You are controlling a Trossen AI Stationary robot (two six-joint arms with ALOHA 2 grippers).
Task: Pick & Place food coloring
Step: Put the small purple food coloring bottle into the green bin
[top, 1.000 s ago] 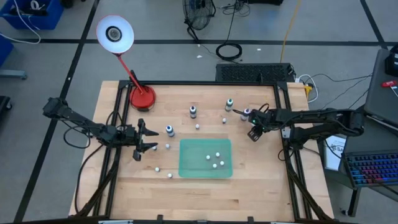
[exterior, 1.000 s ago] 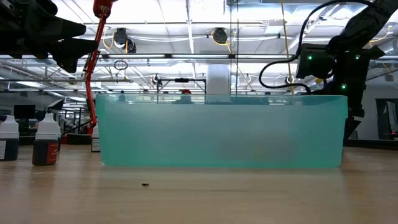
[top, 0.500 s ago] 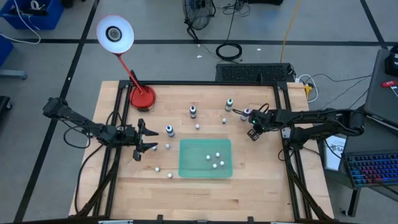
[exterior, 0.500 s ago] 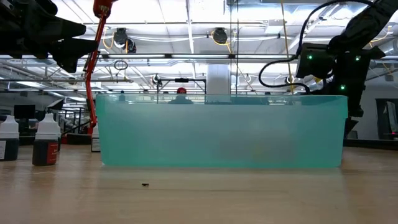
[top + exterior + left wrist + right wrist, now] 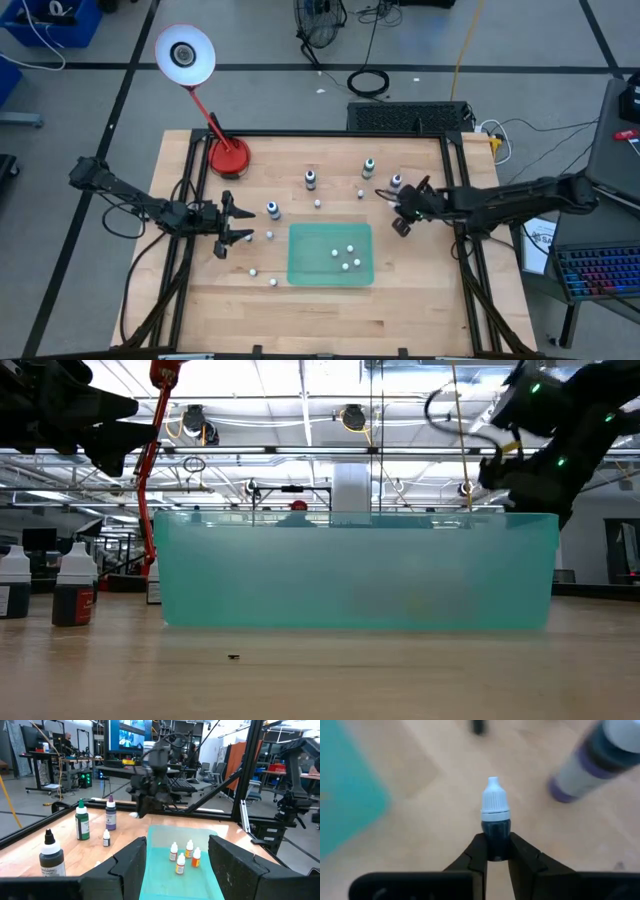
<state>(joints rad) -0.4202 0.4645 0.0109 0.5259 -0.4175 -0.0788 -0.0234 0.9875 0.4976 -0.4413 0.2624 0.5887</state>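
several bottles in the tray, one more clamped in the right gripper, others left on the bench.

the green tray (image 5: pixel 300 268) near the bench's middle holds about four small food coloring bottles (image 5: pixel 184 857), so the job looks well under way. the right gripper (image 5: pixel 494 851) is clenched on a dark-bodied, white-capped bottle (image 5: pixel 495 817), held between the tray and the bench's right edge, with a purple bottle (image 5: pixel 592 757) close by. the left gripper (image 5: pixel 175 855) hangs near the bench's left edge, fingers spread and grasping nothing. loose bottles remain toward the back edge (image 5: pixel 310 179) and near the tray's front-left corner (image 5: pixel 272 283). as i judge it, the held bottle goes into the tray next, then the rest.
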